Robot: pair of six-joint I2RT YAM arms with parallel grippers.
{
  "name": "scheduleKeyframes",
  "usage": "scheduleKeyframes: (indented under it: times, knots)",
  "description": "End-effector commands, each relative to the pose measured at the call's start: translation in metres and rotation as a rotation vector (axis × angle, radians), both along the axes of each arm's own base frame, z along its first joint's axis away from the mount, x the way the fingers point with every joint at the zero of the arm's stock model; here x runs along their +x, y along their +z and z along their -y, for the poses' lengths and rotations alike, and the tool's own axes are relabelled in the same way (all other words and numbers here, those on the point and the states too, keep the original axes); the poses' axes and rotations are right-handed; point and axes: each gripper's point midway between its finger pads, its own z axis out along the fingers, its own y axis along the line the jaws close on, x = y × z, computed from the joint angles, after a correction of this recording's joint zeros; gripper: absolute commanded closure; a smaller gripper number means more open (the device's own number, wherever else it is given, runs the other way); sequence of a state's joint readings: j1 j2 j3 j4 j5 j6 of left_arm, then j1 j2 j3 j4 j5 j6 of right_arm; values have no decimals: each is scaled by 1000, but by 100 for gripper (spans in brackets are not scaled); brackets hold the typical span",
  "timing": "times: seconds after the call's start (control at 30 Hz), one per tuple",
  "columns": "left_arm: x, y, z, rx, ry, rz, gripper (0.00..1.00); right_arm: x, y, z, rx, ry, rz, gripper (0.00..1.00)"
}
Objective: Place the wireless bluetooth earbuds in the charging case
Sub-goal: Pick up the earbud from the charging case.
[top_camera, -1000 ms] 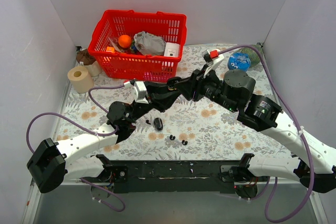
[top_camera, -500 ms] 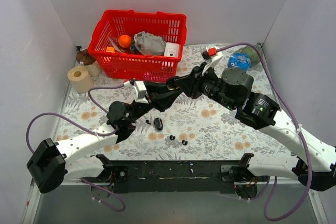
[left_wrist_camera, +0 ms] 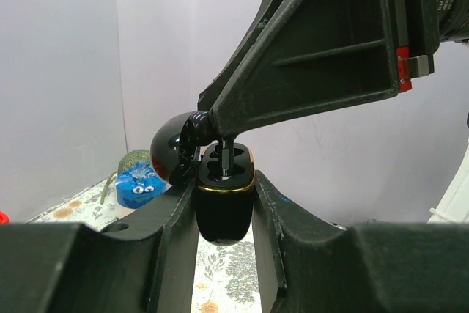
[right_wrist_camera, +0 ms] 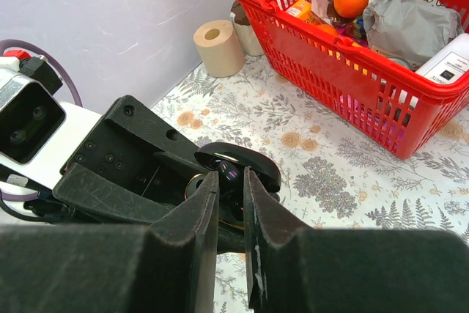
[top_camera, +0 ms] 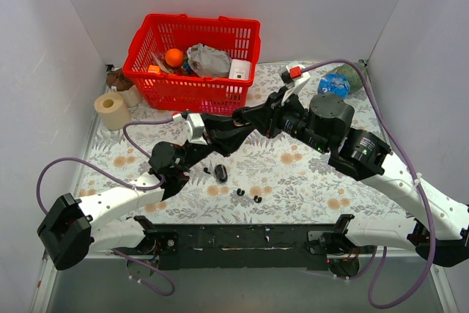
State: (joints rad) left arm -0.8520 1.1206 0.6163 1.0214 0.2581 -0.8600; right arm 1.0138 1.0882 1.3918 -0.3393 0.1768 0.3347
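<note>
Black on the floral cloth (top_camera: 308,181): two tiny earbuds (top_camera: 239,192) are noted lying loose toward the near edge, close together, not yet in any socket. Just beyond them a larger black rounded piece (top_camera: 220,174) is recorded, also on the cloth. Farther in, the charging case (left_wrist_camera: 222,218) is clamped between the fingers of the left gripper (left_wrist_camera: 223,194). It is held clear of the cloth with its long axis upright, the gold-rimmed mouth facing up and the lid (left_wrist_camera: 170,155) swung back to one side. The right gripper (right_wrist_camera: 231,176) is set from above into that mouth, jaws drawn narrow. Whether anything is pinched between its tips cannot be told, since the gap is dark and glossy in both wrist views. At the far wall a red basket (top_camera: 192,56) is noted. Judged relation for the coming move: the loose earbuds lie below and nearward of both grippers. The left arm is committed to the case, so the pick is expected to fall to the right arm, a descent toward the near edge and then a return to the upturned sockets.
</note>
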Motion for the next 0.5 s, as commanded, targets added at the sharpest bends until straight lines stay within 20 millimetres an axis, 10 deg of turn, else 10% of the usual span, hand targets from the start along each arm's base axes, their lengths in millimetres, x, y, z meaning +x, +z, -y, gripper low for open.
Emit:
scheduleKeyframes:
  times: [0.0,0.47]
  knots:
    - [-7,19,-10,-48,10,48,100,-8,24,0,44,42,46,99]
    - [1,2,-5,-8,30,16,100,-10,31,6,34,38,64,99]
